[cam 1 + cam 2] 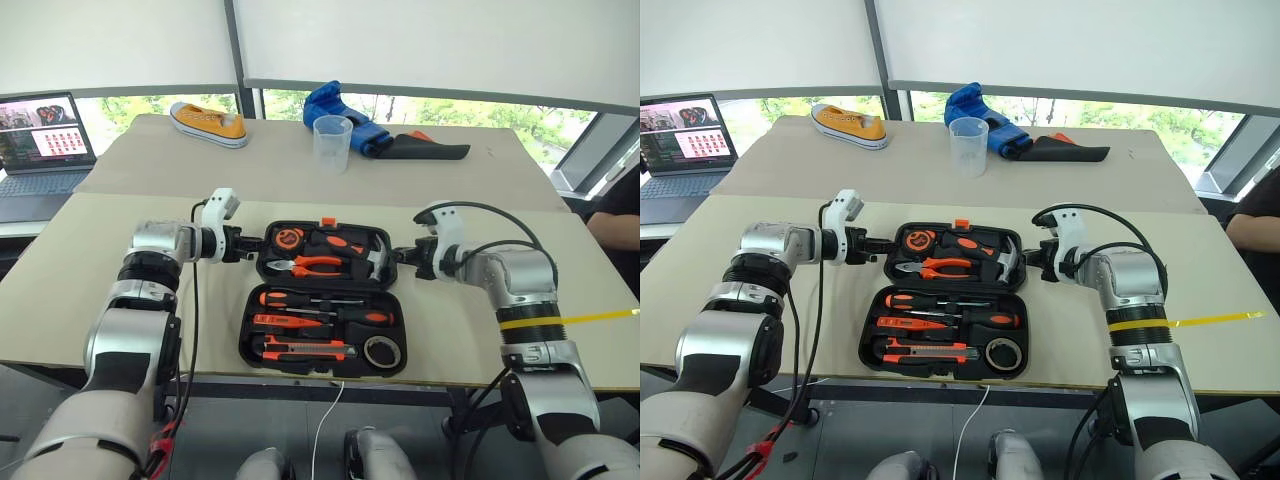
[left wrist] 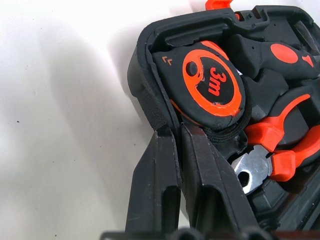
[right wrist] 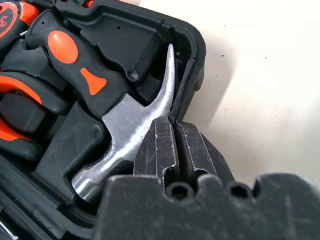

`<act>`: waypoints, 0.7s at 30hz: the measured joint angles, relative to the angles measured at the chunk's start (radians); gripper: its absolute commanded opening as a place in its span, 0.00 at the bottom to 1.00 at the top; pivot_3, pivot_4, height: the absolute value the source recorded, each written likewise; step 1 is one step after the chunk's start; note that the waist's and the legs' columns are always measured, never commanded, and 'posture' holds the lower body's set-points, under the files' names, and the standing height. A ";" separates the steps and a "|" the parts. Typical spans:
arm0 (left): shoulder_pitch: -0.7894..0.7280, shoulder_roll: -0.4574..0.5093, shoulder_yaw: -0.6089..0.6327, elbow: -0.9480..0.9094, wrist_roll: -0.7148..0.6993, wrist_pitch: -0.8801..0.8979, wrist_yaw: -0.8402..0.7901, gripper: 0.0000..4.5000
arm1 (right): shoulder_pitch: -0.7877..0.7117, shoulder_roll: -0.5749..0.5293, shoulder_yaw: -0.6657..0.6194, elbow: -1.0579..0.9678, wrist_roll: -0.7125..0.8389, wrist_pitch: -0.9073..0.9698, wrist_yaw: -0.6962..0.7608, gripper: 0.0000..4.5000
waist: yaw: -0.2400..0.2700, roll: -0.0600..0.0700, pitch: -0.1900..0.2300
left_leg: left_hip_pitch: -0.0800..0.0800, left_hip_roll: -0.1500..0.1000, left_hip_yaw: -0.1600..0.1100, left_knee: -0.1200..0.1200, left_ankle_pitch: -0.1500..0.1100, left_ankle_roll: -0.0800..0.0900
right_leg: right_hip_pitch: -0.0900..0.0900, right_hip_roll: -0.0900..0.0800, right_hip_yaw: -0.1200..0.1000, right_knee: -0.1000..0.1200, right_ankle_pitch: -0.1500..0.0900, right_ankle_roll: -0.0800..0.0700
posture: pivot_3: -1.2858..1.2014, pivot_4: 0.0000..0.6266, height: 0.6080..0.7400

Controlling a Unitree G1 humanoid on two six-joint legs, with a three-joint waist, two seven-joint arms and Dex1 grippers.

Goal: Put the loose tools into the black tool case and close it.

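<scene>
- My left hand (image 1: 247, 243) is clenched on the left rim of the far half of the flat black plastic tool case (image 1: 324, 300), right beside the round black-and-orange tape measure (image 2: 207, 90) seated in it.
- The case lies open near the front of the beige tabletop (image 1: 90, 290), its two halves one behind the other. Its long axis runs left to right, with the orange latch (image 1: 328, 221) on the far edge pointing away from me.
- The near half already holds the black-and-orange-handled screwdrivers (image 1: 325, 298), the black-and-orange utility knife (image 1: 305, 350) and the small roll of black tape (image 1: 382, 351), so I judge only the closing remains.
- My right hand (image 1: 400, 256) is clenched on the far half's right rim, next to the steel claw of the hammer (image 3: 130, 130).
- Risk: both grips are thin pinches on the rim. If one slips mid-fold, the lid could drop skewed, shake tools from their slots and keep the latch from catching.
</scene>
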 measured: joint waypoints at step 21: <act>0.198 -0.046 0.172 -0.321 -0.110 -0.388 0.086 0.00 | 0.136 0.045 -0.022 -0.147 -0.098 -0.548 -0.117 0.01 | -0.002 0.001 0.002 | -0.030 -0.004 0.003 0.000 0.003 -0.001 | -0.026 -0.005 -0.023 -0.002 0.002 -0.003 | 0.52 0.24 0.88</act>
